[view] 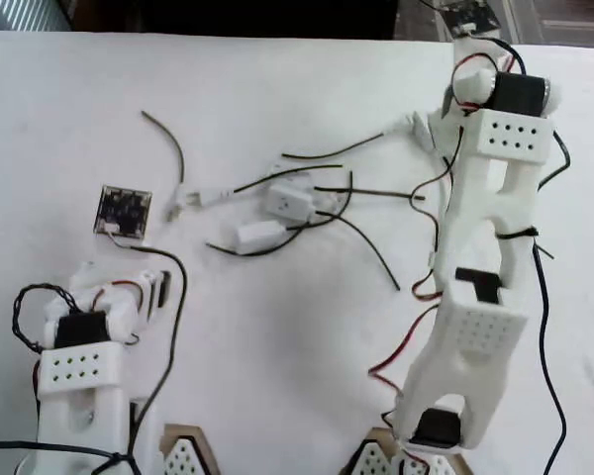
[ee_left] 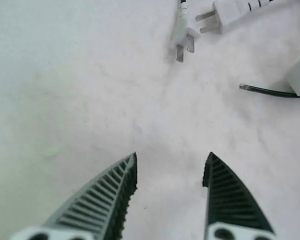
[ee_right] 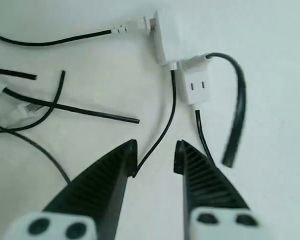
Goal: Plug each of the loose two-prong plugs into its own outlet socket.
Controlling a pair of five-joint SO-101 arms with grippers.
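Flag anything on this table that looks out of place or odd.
The cords in the middle of the table are short cut pieces. They cross in a tangle and their free ends lead nowhere. The small circuit board to their left in the high view is mounted on my left arm, so it is not out of place.

I see a white table (view: 277,89) spanning most of the high view. At the left of the frame, a small dark square circuit board (view: 124,210) is held above it on the left arm. At the top right edge, part of another board (view: 467,12) shows beyond the table's far edge, beside a dark strip of background. Along the bottom edge sit a wood-edged panel (view: 183,450) with a white perforated face, left of centre, and a second panel (view: 374,457) right of centre.
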